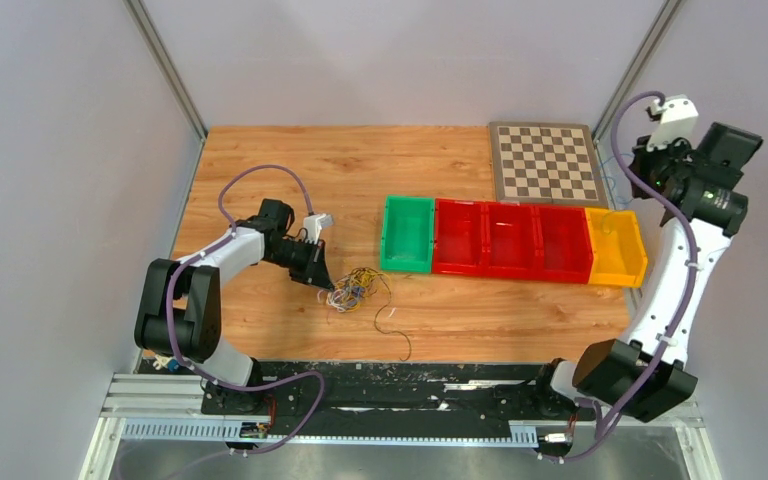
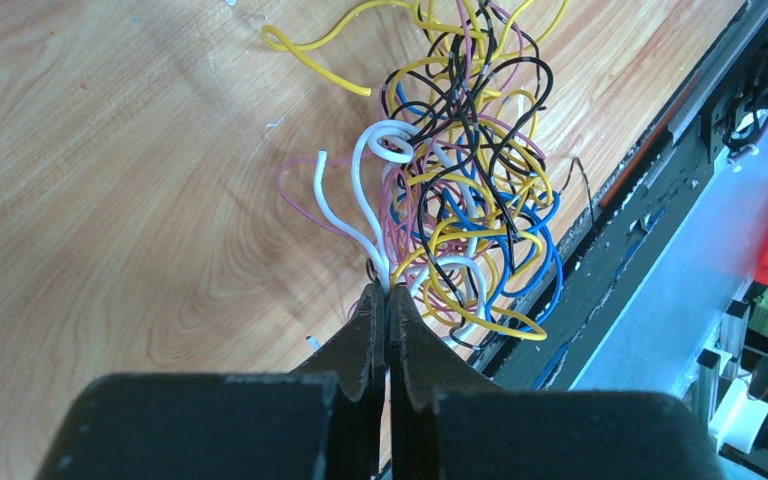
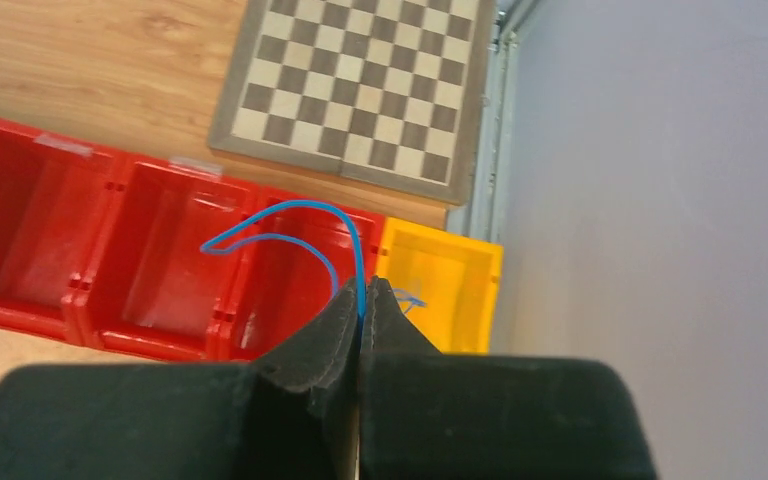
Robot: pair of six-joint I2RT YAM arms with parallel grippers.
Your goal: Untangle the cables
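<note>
Pulling hard is the danger here. The left fingers are clenched on a thin white wire at the near edge of the snarl of thin yellow, white, dark and blue wires, which lies on the wooden tabletop. That white strand loops among the others, so a quick tug would likely drag the whole knot or cinch it tighter. The right fingers, well apart from the snarl, are clamped on a single thin blue wire above the red plastic bin and yellow plastic bin. So slight a strand could slip free.
</note>
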